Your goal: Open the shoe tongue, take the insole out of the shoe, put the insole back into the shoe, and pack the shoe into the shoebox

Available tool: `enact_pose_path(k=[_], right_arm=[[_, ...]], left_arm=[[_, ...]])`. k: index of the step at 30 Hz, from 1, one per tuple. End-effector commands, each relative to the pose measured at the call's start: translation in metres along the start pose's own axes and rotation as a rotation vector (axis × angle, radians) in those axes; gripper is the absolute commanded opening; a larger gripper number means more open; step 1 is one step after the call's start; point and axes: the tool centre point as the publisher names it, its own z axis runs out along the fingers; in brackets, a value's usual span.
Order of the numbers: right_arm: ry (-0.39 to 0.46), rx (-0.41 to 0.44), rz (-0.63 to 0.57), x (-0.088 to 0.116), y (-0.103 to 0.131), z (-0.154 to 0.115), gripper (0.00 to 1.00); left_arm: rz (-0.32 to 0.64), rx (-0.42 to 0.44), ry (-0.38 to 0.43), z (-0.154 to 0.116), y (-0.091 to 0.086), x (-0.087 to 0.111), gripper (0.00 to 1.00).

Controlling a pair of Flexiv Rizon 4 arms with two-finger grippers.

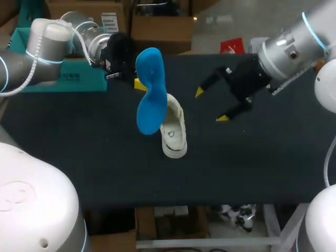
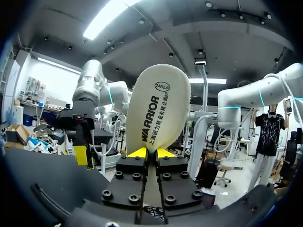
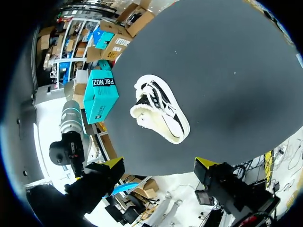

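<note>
The left gripper (image 1: 137,84) is closed tight on the narrow middle of the insole (image 1: 149,94). In the left wrist view its two yellow tips (image 2: 150,152) pinch that part from both sides, with the insole (image 2: 158,113) standing up ahead of the fingers. The left arm comes in from the far left corner, its wrist just beside the shoebox (image 1: 79,79), and it holds the insole up off the table (image 1: 262,157). The insole's blue face is turned to the head camera and its pale underside to the wrist camera. That underside carries dark lettering running along its length and a small oval mark near the toe; I do not read them off.

The right gripper (image 1: 211,106) hangs above the table on the shoe's right, fingers spread wide and holding nothing. The right arm enters from the far right corner, its black wrist angled toward the middle. From its own wrist camera the parted tips (image 3: 158,164) frame the shoe (image 3: 158,113) well ahead of them.

The shoe (image 1: 173,134) is white with dark markings; it lies on the dark table near the middle, between the two grippers. In the head view the insole's lower end overlaps it — whether they touch cannot be told.

The teal shoebox (image 3: 101,94) sits at the table's far left edge, well apart from the shoe, with white print on its side.
</note>
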Motion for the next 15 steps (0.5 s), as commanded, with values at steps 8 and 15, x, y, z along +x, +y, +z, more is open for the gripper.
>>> enact_pose_path(k=[8, 15], right_arm=[[0.077, 0.145, 0.346, -0.003, 0.000, 0.012, 1.00], [0.077, 0.145, 0.346, -0.003, 0.000, 0.012, 1.00]], left_arm=[[0.130, -0.285, -0.030, 0.021, 0.020, -0.002, 0.00], [0.236, -0.443, -0.074, 0.029, 0.045, -0.014, 0.00]])
